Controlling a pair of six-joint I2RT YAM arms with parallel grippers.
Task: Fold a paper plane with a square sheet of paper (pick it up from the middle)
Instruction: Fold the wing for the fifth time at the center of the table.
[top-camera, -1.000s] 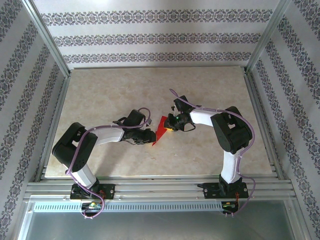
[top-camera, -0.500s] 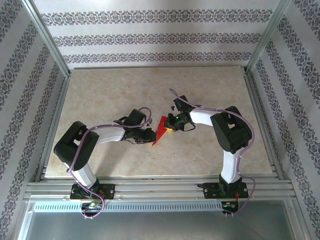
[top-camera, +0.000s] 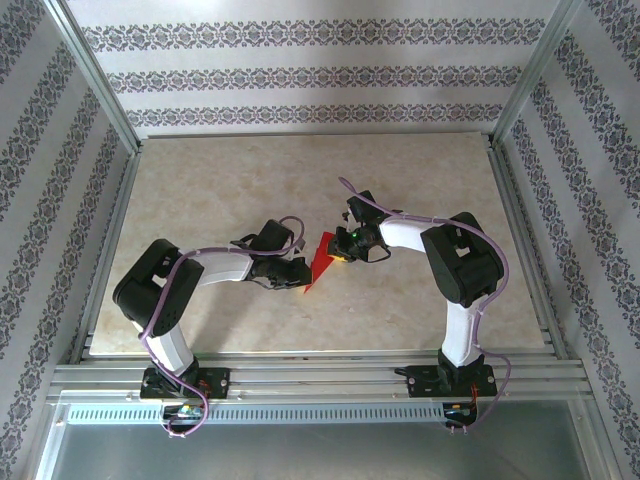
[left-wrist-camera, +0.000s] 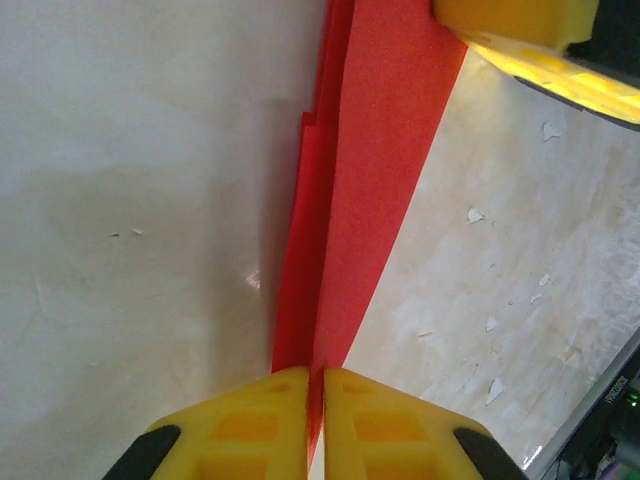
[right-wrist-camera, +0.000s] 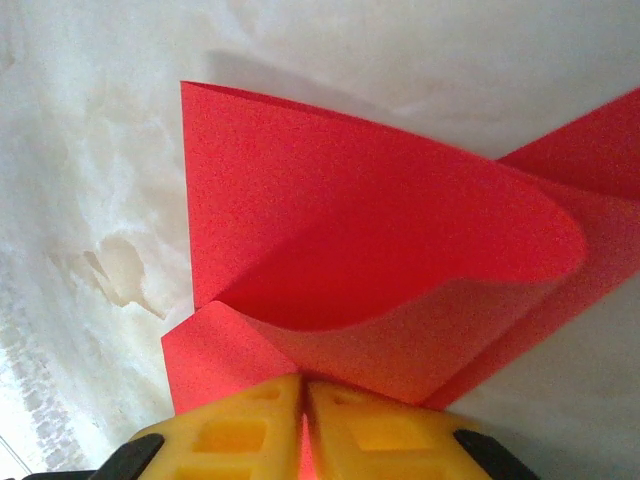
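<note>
The red paper (top-camera: 320, 262) lies folded into a narrow pointed shape between both arms near the table's middle. My left gripper (top-camera: 298, 272) is shut on its lower end; in the left wrist view the yellow fingers (left-wrist-camera: 260, 425) pinch the thin folded paper (left-wrist-camera: 370, 180) edge-on, with the other gripper's yellow finger (left-wrist-camera: 520, 30) at the far end. My right gripper (top-camera: 340, 248) is shut on the upper end. In the right wrist view its yellow fingers (right-wrist-camera: 250, 425) clamp the paper (right-wrist-camera: 380, 260), whose loose flaps bulge open.
The beige marbled table top (top-camera: 220, 180) has bare room all around the arms. Metal frame rails (top-camera: 320, 380) run along the near edge, and patterned walls (top-camera: 320, 75) close the back and sides.
The left gripper has closed tighter onto the paper's lower end and its arm has shifted slightly. The right arm and paper stay in place.
</note>
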